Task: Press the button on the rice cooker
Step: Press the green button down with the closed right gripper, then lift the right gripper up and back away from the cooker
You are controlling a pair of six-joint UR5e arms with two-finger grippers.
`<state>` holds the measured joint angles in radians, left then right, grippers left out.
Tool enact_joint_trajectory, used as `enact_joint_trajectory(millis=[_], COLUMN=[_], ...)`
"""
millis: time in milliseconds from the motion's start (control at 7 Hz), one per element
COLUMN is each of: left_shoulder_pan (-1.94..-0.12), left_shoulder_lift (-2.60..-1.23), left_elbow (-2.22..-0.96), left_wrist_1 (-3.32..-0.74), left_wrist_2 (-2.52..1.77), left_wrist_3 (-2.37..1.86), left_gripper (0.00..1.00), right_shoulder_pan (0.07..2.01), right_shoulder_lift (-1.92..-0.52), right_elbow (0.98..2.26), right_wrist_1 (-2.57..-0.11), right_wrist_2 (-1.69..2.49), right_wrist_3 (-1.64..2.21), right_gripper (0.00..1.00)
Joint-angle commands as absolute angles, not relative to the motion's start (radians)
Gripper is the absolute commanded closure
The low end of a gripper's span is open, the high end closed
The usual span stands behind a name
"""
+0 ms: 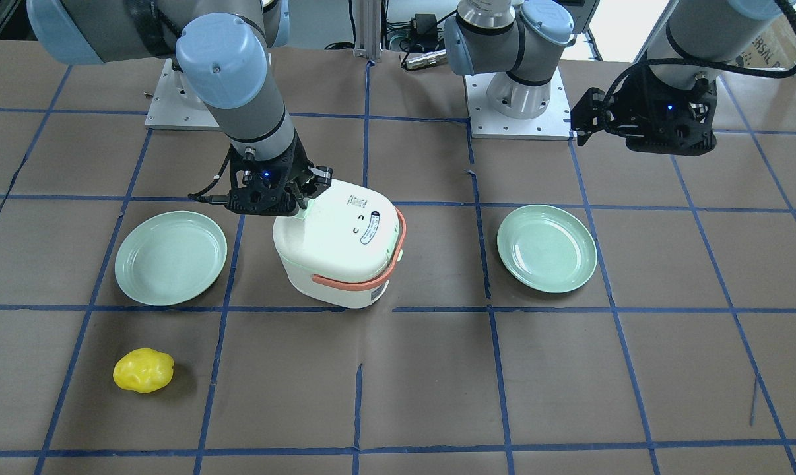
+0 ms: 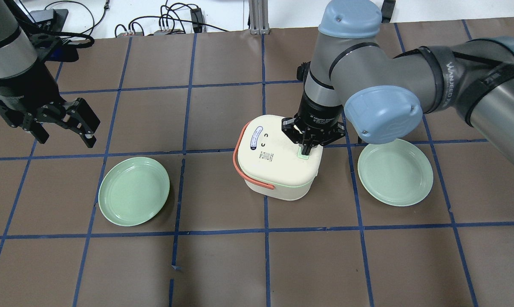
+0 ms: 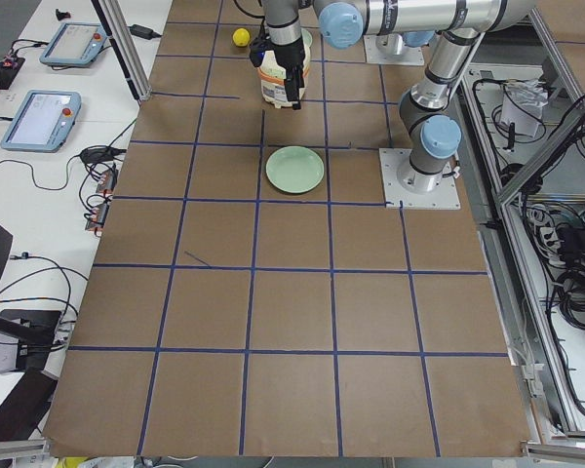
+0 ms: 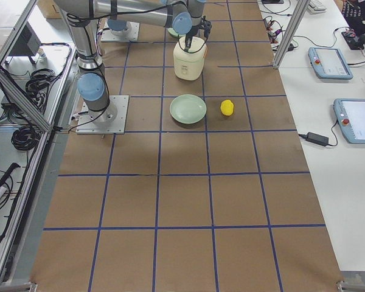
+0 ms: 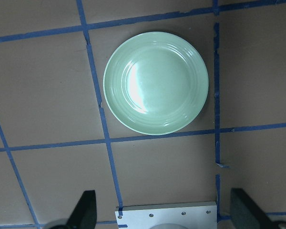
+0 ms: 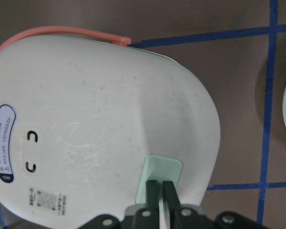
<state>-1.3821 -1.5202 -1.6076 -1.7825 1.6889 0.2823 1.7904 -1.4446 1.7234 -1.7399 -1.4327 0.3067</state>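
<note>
The white rice cooker with a salmon-orange handle band stands lid closed in the middle of the table, also seen in the front view. Its mint-green button sits at the lid's edge. My right gripper points straight down with its jaws shut, and its fingertips rest on the button. It also shows in the front view. My left gripper hangs open and empty above the table, well to the cooker's left. Its wrist view shows a plate and part of an arm's base plate.
Two mint-green plates lie either side of the cooker, one under my left arm's side and one under my right arm. A yellow lumpy object lies on the operators' side of the table, beyond the right-hand plate. Arm base plates sit at the robot's edge.
</note>
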Motion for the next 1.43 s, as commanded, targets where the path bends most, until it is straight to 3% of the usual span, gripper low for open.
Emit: enact_joint_trajectory(millis=[0,143,286,857,1000,1286], left_shoulder_pan=[-1.382,-1.382,-1.382,-1.382,-1.382,-1.382], left_shoulder_lift=[-1.520,-1.520,-1.520,-1.520,-1.520,-1.520], left_elbow=[-1.608,-1.608,-1.608,-1.608,-1.609,-1.608], left_wrist_1=[-1.782,-1.782,-1.782,-1.782,-1.782,-1.782], left_wrist_2=[1.689,1.689,1.689,1.689,1.689,1.689], left_wrist_3=[0.282,0.282,0.282,0.282,0.282,0.282], left_gripper=[0.00,0.00,0.00,0.00,0.00,0.00], right_shoulder_pan=[1.784,1.773,1.760,1.654,1.655,1.654], right_shoulder_lift=[-1.442,-1.427,-1.405,-1.413,-1.413,-1.414], right_elbow=[1.607,1.510,1.447,1.443,1.451,1.453], right_wrist_1=[-1.704,-1.704,-1.703,-1.697,-1.700,-1.698], right_wrist_2=[-1.459,-1.515,-1.546,-1.531,-1.531,-1.531], right_wrist_3=[0.347,0.331,0.325,0.241,0.241,0.239], right_gripper=[0.59,0.43,0.33,0.26,0.09,0.00])
